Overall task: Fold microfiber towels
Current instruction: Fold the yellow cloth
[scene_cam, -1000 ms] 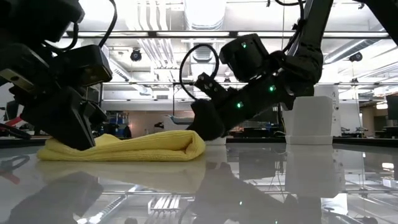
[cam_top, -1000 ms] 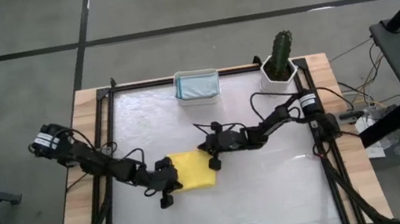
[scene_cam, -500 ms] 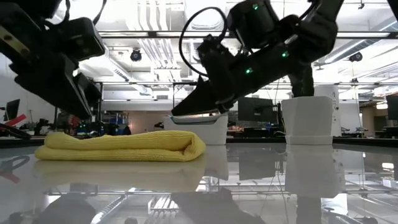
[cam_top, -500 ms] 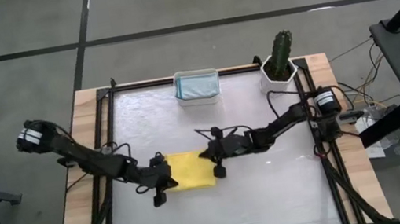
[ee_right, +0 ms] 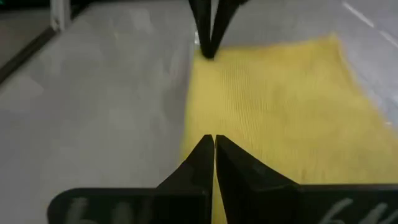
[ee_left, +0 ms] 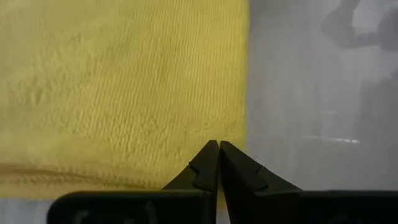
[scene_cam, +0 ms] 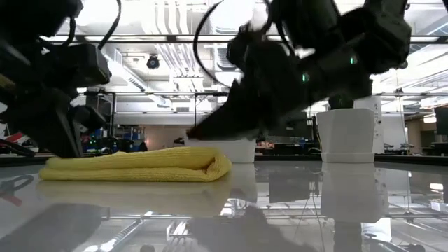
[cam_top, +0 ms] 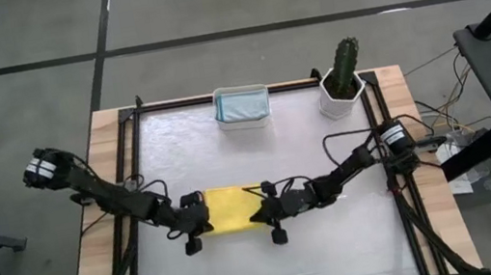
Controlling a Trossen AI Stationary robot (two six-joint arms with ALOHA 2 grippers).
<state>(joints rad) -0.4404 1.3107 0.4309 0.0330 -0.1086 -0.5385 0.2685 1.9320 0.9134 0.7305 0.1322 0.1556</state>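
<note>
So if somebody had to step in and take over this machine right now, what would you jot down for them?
Left gripper: fingers shut, holding nothing, at the left edge of the yellow towel.
Right gripper: fingers shut, holding nothing, at the towel's right edge.
Yellow towel: lies folded at the middle of the table, a rounded fold on its right side.
White tub at the far edge holds pale blue cloth, apparently folded.
A potted cactus stands at the far right corner.
Done: the yellow towel looks folded at least once.
Left: probably another fold or a tidy-up, then moving it to the tub. No other towels show outside the tub.
</note>
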